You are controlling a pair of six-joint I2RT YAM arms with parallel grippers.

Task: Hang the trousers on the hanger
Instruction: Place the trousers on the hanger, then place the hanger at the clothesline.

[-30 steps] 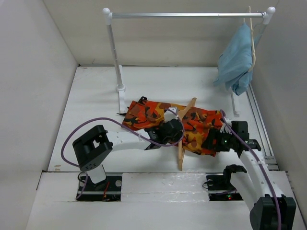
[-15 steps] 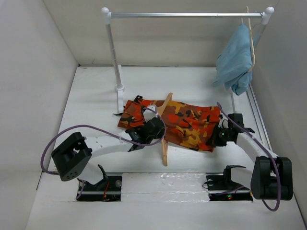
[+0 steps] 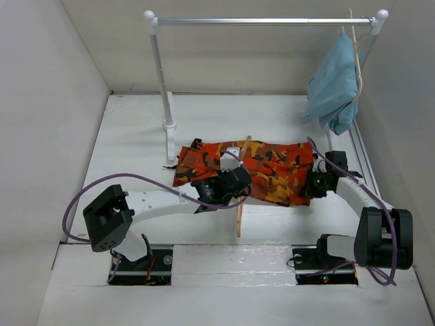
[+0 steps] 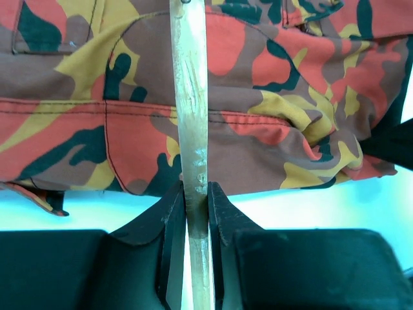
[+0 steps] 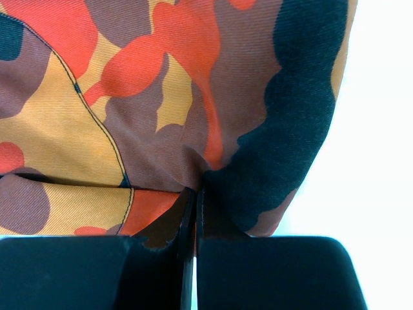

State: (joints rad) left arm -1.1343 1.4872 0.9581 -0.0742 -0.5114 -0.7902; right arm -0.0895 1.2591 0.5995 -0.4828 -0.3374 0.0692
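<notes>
Two pincers clamped — the left pincer (image 4: 195,191) on the hanger (image 4: 190,97), the right pincer (image 5: 192,195) pinching the trousers (image 5: 135,90).

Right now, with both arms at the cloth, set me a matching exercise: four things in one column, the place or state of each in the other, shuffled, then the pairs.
Things:
1. left gripper
2. right gripper
3. trousers
4. blue garment

Place or state:
a. hangs from the rail
b. shut on the hanger
c. spread on the table
d. shut on the trousers' edge

Pairs: 1-b, 2-d, 3-c, 4-a.
</notes>
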